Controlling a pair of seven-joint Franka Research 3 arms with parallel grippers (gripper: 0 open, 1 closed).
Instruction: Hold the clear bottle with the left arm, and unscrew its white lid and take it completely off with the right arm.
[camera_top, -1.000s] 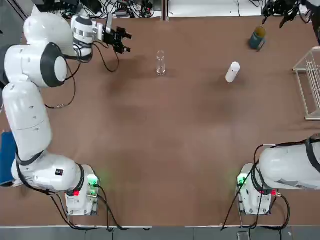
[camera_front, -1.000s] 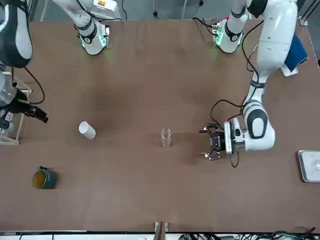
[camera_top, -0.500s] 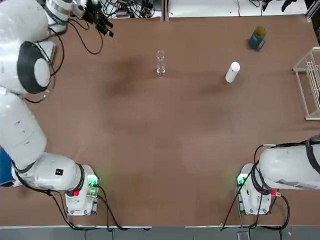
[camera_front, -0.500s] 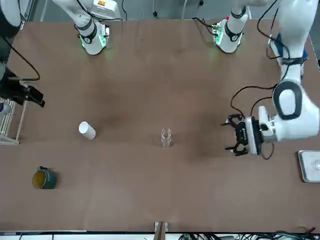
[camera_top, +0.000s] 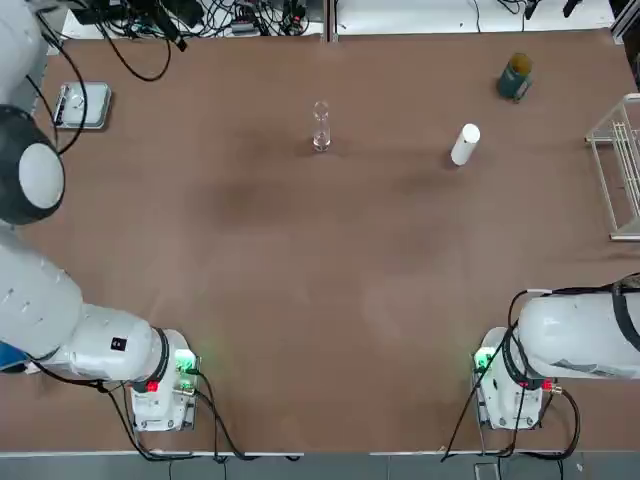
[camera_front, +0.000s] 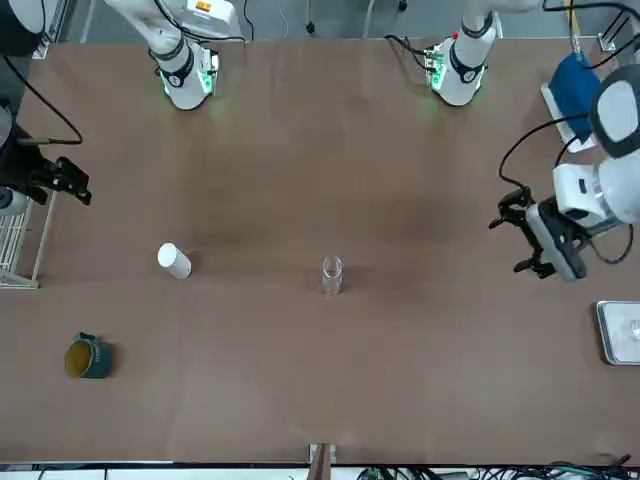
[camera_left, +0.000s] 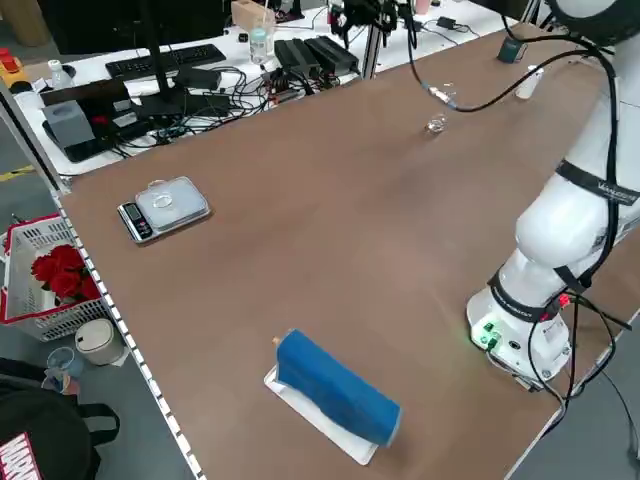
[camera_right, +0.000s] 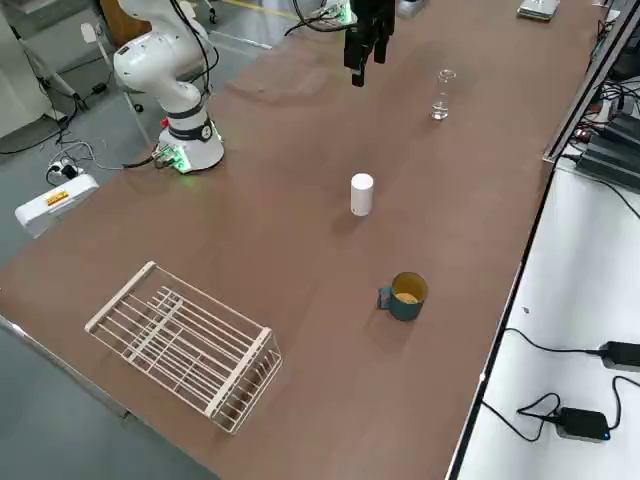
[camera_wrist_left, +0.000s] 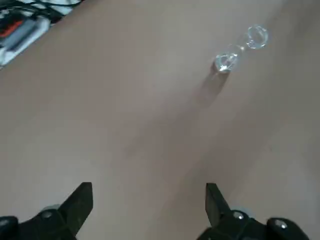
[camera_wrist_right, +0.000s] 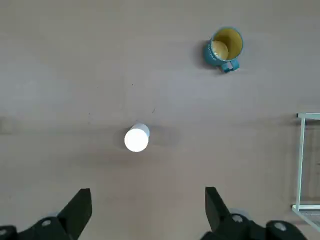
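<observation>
The left gripper (camera_wrist_left: 149, 200) and right gripper (camera_wrist_right: 148, 202) hover high, both spread wide open.

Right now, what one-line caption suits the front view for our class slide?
Clear glass bottle and white cylindrical lid stand apart, the left gripper open to one side.

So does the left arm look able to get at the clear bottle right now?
Probably yes: the left gripper hangs open on the bottle's side of the table, and nothing stands between it and the clear bottle.
</observation>
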